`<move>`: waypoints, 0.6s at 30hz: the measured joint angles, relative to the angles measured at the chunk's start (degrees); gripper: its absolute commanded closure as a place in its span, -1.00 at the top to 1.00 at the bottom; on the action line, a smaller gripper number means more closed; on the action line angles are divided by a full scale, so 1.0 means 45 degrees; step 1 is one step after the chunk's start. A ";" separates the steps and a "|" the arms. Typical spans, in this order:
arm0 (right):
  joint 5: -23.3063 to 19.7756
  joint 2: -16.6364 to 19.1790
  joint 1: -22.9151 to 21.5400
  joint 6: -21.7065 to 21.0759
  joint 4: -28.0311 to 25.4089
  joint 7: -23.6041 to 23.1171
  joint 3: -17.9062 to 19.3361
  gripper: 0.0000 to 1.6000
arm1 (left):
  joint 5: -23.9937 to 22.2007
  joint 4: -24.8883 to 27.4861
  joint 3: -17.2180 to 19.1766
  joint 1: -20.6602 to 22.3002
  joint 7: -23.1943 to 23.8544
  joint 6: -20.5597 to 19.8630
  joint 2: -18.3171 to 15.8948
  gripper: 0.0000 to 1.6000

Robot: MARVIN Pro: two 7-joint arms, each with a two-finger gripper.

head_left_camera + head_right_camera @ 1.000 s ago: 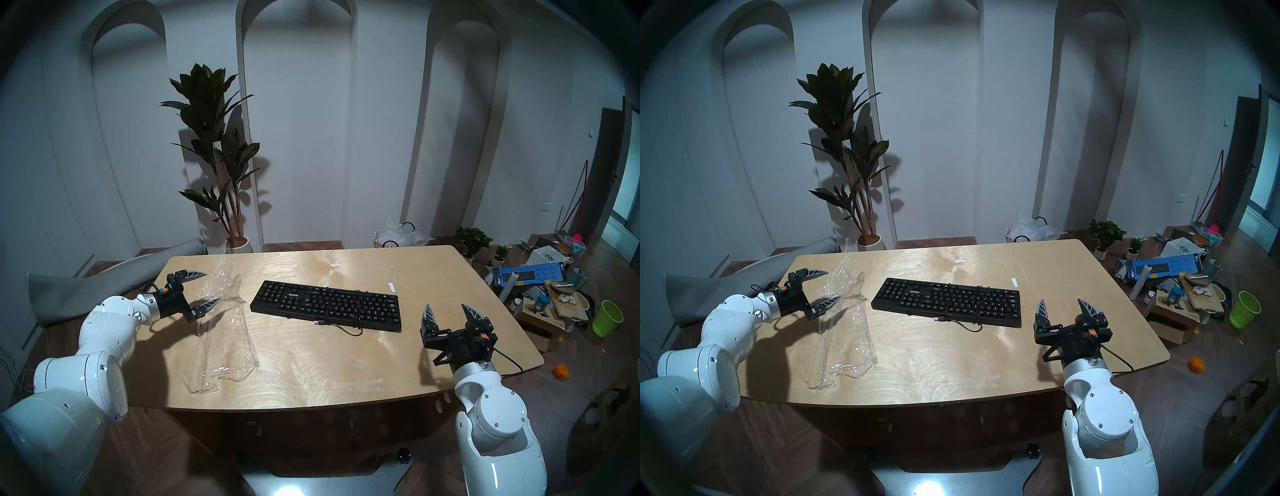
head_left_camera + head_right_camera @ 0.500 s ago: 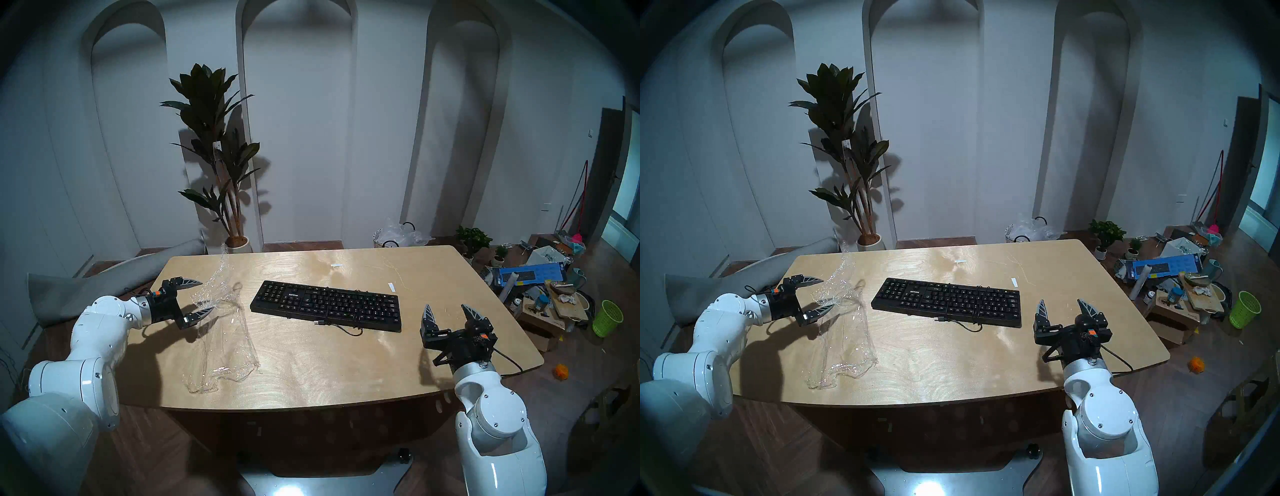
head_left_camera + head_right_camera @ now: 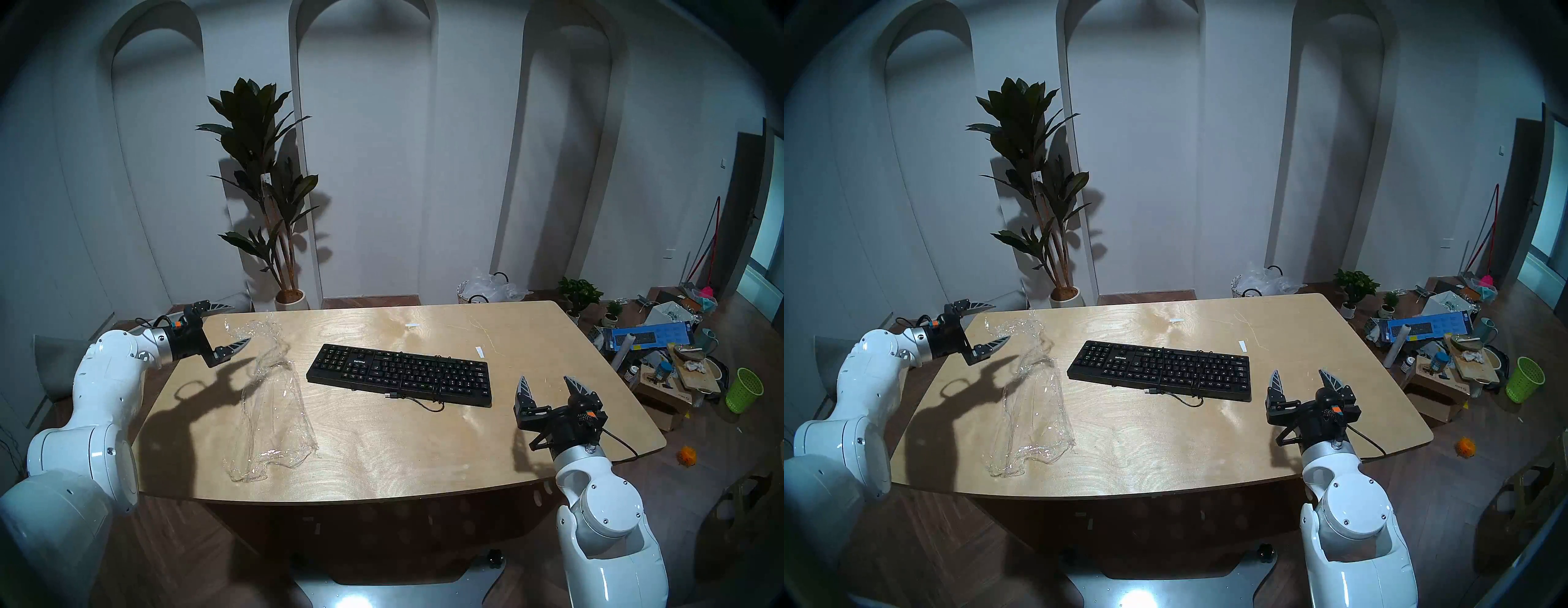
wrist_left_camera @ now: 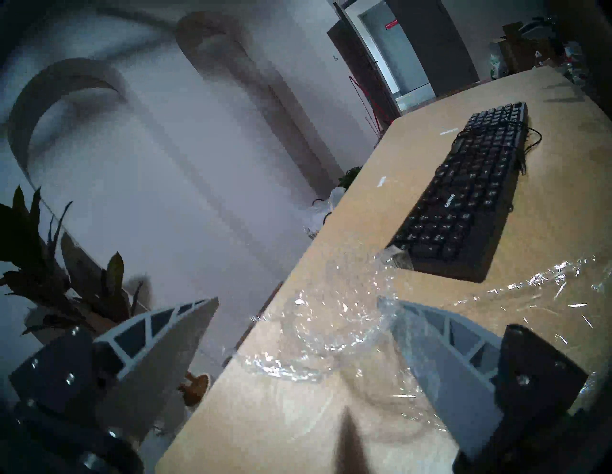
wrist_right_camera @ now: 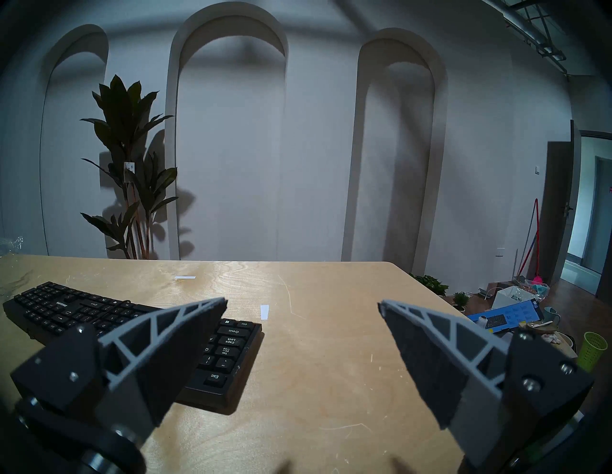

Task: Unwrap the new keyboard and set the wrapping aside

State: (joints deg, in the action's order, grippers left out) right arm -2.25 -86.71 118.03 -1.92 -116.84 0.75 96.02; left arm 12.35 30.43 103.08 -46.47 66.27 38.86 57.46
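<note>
The black keyboard (image 3: 399, 375) lies bare on the wooden table (image 3: 424, 458), its thin cable (image 3: 424, 403) trailing off the near edge. It also shows in the other views (image 3: 1161, 375) (image 4: 463, 198) (image 5: 99, 317). The wrapping (image 3: 273, 407), a clear crinkly film, lies to the keyboard's left (image 3: 1034, 403). Its crumpled far end lies in front of my left gripper (image 4: 331, 331). My left gripper (image 3: 241, 322) (image 3: 1001, 321) (image 4: 298, 298) is open at the table's far left corner; film overlaps one fingertip (image 4: 390, 308). My right gripper (image 3: 545, 378) (image 3: 1298, 372) (image 5: 303, 302) is open and empty, right of the keyboard.
Two small white strips (image 3: 410, 325) (image 3: 479, 351) lie on the table behind the keyboard. A tall potted plant (image 3: 263, 191) and a heap of clear plastic with black handles (image 3: 488, 288) stand behind the table. A blue keyboard box (image 3: 649, 335) and a green basket (image 3: 743, 389) sit among floor clutter at right.
My left gripper has drawn back to the far left corner, still open. The film's raised far end has sunk and crumpled onto the table. The right arm has barely moved.
</note>
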 measured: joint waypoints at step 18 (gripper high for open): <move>0.0000 0.0000 -0.0088 0.0001 0.0226 -0.0003 0.0001 1.00 | -0.1631 0.1950 -0.0157 0.1079 0.0914 -0.0951 0.1098 1.00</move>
State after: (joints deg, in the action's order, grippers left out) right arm -2.25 -86.71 117.63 -1.92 -115.83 0.73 96.02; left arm 5.01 39.21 102.37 -41.62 70.39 34.58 62.41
